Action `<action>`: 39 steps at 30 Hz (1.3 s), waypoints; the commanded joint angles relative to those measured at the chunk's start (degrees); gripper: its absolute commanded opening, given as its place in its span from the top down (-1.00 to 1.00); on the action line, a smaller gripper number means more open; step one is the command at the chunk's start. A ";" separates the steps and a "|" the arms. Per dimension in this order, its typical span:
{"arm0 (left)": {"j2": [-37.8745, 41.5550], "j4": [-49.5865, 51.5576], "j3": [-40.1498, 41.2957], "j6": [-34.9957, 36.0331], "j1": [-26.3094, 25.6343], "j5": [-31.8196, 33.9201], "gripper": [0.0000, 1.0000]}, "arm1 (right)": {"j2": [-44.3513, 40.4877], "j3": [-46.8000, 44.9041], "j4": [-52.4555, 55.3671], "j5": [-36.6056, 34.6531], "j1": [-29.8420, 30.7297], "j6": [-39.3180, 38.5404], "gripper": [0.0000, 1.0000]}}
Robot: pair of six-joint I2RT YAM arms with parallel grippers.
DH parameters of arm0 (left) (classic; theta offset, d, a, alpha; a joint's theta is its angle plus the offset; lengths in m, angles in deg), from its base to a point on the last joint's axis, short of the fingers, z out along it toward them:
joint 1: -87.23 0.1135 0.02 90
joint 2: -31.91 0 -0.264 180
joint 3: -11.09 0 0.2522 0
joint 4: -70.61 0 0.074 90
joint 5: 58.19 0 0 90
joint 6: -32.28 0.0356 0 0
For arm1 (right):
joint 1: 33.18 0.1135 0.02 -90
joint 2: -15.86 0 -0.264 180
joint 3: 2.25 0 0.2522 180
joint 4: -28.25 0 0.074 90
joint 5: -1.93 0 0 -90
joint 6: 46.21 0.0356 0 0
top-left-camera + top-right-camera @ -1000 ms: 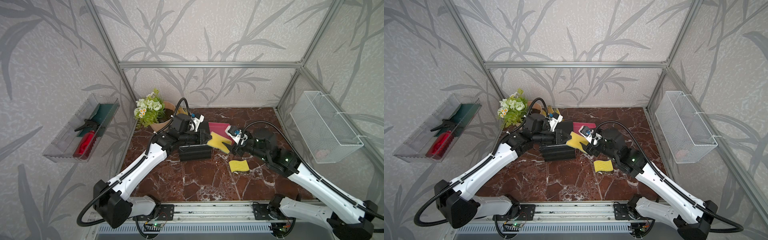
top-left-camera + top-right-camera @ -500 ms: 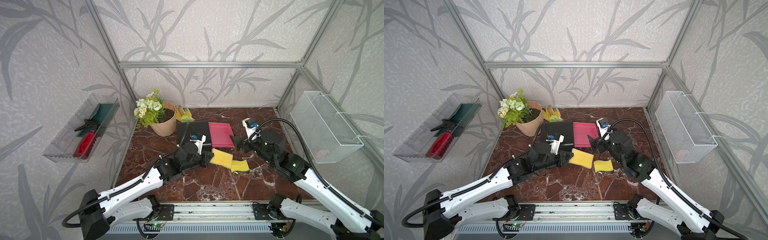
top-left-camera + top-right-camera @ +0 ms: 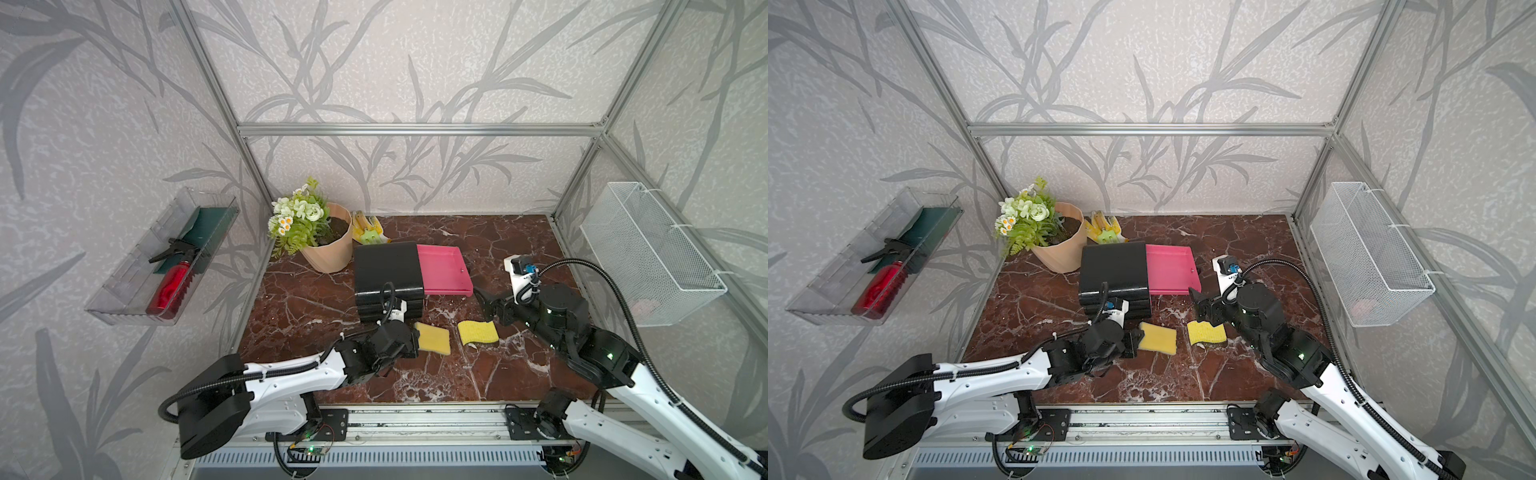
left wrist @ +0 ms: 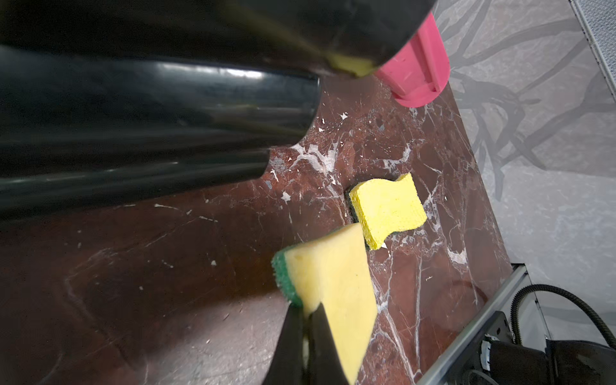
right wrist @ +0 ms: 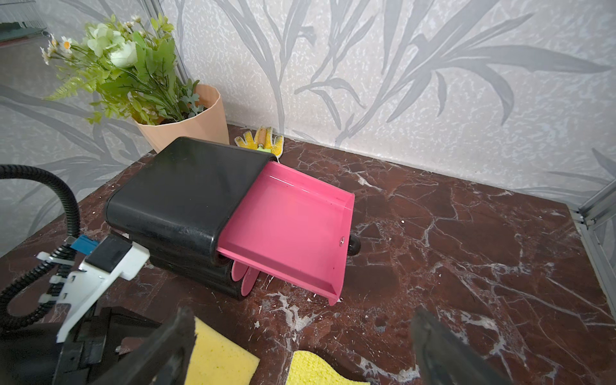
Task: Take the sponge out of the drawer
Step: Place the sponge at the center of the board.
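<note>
We are pinching the sponge [image 4: 336,290] by one edge in the left gripper [image 4: 308,318], jaws squeezed almost together on it, holding it low over the table [image 3: 316,299], already clear of the pink drawer [image 3: 442,270], which is standing pulled out and empty. We are hovering the right gripper [image 5: 301,315] wide open and empty near a second, wavy sponge [image 3: 478,332] lying just beside, likely to give the left arm room.
</note>
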 commanded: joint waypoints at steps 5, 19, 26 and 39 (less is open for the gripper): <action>-5.41 -3.34 -1.05 -3.38 -0.66 8.07 1.00 | -0.47 -1.12 1.00 -0.70 -0.25 1.01 -0.98; -13.66 1.14 -6.92 -2.16 0.48 7.85 1.00 | 0.93 -0.77 0.98 -2.17 -0.29 -0.25 -0.98; -13.99 3.34 -7.77 -2.01 1.19 8.12 0.89 | 2.62 -0.24 0.57 -2.18 -0.29 -0.63 -0.98; -13.98 6.15 -9.20 -1.00 1.19 9.95 0.29 | 4.71 0.52 0.06 -1.76 -0.33 -1.14 -0.98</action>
